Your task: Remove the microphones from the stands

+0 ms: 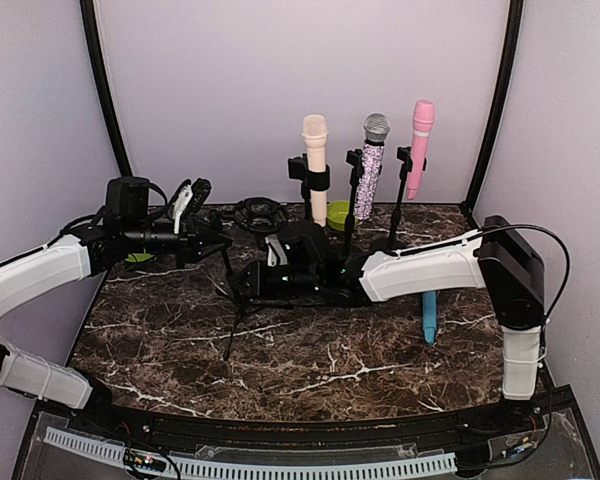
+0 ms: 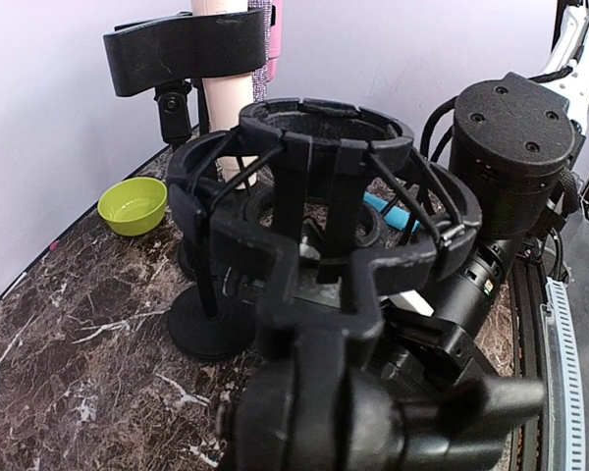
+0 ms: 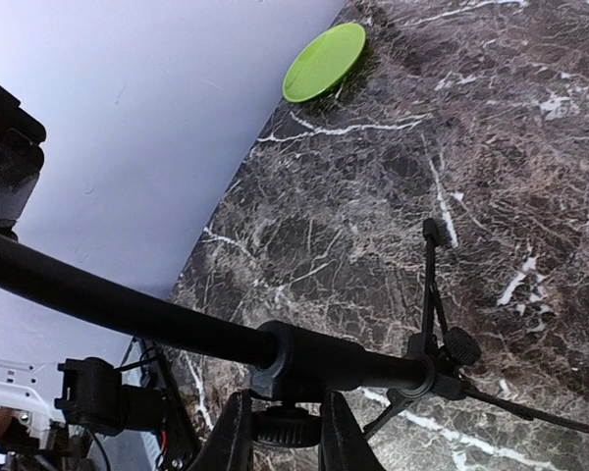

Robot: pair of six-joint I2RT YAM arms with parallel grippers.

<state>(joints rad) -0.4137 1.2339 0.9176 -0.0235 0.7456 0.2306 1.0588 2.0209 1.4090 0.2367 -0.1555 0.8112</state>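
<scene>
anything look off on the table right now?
Yes. A blue microphone lies flat on the marble table beside the right arm, in no stand. The tripod stand is held roughly upright between the two grippers.

Along the worktop's (image 1: 310,375) far edge, a cream microphone (image 1: 315,165), glittery microphone (image 1: 371,165) and pink microphone (image 1: 419,145) stand upright in clips. A blue microphone (image 1: 430,315) lies right. The left arm (image 1: 35,275) and right arm (image 1: 420,270) meet at a central tripod stand (image 1: 234,335).

no readable text, no labels, no brand marks
</scene>
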